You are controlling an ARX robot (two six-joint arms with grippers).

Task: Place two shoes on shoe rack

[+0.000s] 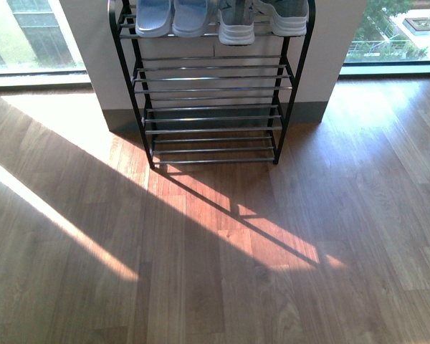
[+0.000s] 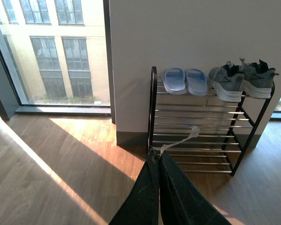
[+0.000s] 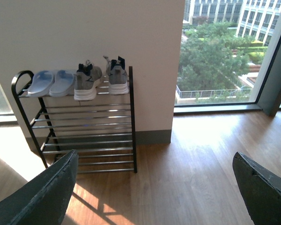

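Note:
The shoe rack (image 1: 212, 109) stands against the white wall, black frame with chrome rods. Its top shelf carries two grey sneakers (image 1: 264, 20) at the right and two pale blue slides (image 1: 173, 17) at the left. The left wrist view shows the rack (image 2: 199, 136), the sneakers (image 2: 243, 79) and the slides (image 2: 184, 80), with my left gripper (image 2: 155, 157) shut, a pale strip at its tips, well back from the rack. In the right wrist view the rack (image 3: 86, 131) and sneakers (image 3: 100, 79) sit far off, and my right gripper (image 3: 154, 161) is open over bare floor. Neither arm shows in the front view.
The rack's lower shelves (image 1: 211, 132) hold nothing. Wooden floor (image 1: 215, 272) spreads out in front, crossed by sunlit bands. Floor-to-ceiling windows (image 2: 51, 51) flank the white wall (image 3: 93, 37) on both sides. A strip of pale tape (image 2: 182, 138) trails from the left fingertips.

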